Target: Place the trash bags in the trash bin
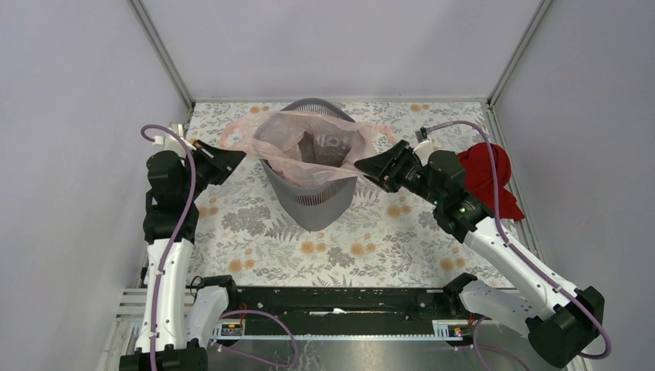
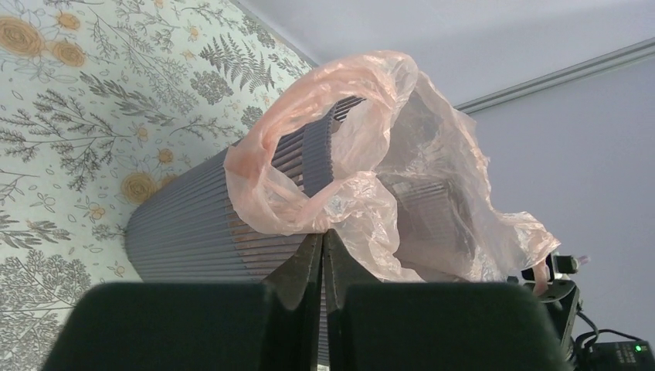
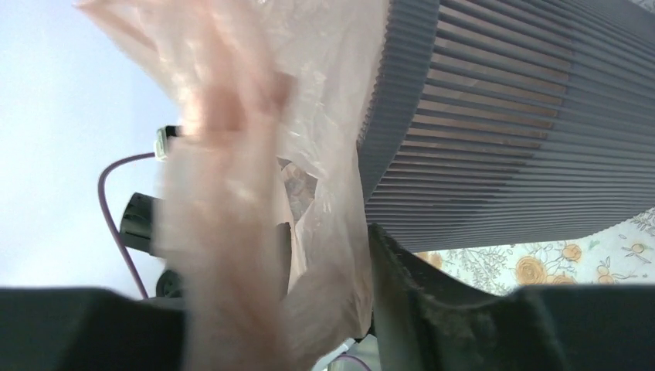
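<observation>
Left gripper (image 1: 238,158) is clamped on the pink bag (image 1: 309,137) at 9 o'clock of the bin (image 1: 315,207); right gripper (image 1: 363,165) sits at 3, can't tell its grip.

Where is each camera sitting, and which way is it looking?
Top camera: above and behind the arms, looking down at the flowery table, trash bin and pink trash bag; both arms, the left tool and the right tool show.
Left wrist camera: on the left arm, looking along its shut fingers at the bin's side and the pinched bag.
Right wrist camera: on the right arm, looking past its fingers through blurry bag at the bin's wall.
All share bin and bag.
</observation>
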### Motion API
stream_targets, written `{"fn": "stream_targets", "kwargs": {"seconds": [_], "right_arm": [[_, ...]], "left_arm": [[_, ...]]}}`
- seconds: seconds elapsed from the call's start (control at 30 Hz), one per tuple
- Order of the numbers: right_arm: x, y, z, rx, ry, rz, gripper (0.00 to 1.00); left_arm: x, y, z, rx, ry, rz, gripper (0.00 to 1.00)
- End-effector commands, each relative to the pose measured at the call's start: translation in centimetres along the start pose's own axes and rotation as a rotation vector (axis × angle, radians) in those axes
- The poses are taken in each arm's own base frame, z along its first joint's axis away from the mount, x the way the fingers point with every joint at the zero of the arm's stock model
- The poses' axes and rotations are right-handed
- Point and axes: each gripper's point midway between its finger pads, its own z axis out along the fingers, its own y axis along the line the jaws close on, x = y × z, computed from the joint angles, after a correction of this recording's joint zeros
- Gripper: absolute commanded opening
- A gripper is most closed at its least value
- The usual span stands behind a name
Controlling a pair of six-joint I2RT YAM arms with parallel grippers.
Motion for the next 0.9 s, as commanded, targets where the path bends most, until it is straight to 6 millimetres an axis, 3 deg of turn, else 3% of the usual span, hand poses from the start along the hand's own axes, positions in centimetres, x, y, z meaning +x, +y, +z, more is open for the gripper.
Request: {"fn": "stream_targets", "kwargs": {"seconds": [0.0, 0.13, 0.3, 0.47, 0.67, 0.77, 0.87], "right_arm": [[-0.1, 2.8, 0.0, -0.106, 0.019, -0.023, 0.38], [1.7, 3.9, -1.0, -0.196, 0.115, -0.094, 0.16], [4.7, 2.7, -1.9, -0.246, 0.246, -0.136, 0.05], [7.4, 0.7, -2.6, -0.243, 0.355, -0.152, 0.05], [8.9, -1.3, -3.1, -0.204, 0.394, -0.189, 0.11], [8.9, -1.0, -3.1, -0.219, 0.391, -0.19, 0.12], [8.4, -0.2, -3.1, -0.241, 0.36, -0.194, 0.11]], "left_arm": [[-1.1, -1.8, -0.6, 0.051, -0.024, 0.108, 0.0], [-1.5, -0.8, -0.8, -0.012, -0.03, 0.168, 0.0], [-1.6, 0.8, -1.0, -0.084, -0.043, 0.216, 0.0], [-0.8, 2.3, -1.6, -0.127, -0.027, 0.254, 0.0], [-0.2, 2.8, -3.3, -0.148, -0.043, 0.315, 0.0], [-0.2, 2.8, -4.0, -0.157, -0.063, 0.33, 0.0], [0.1, 1.2, -4.2, -0.083, -0.062, 0.312, 0.0]]}}
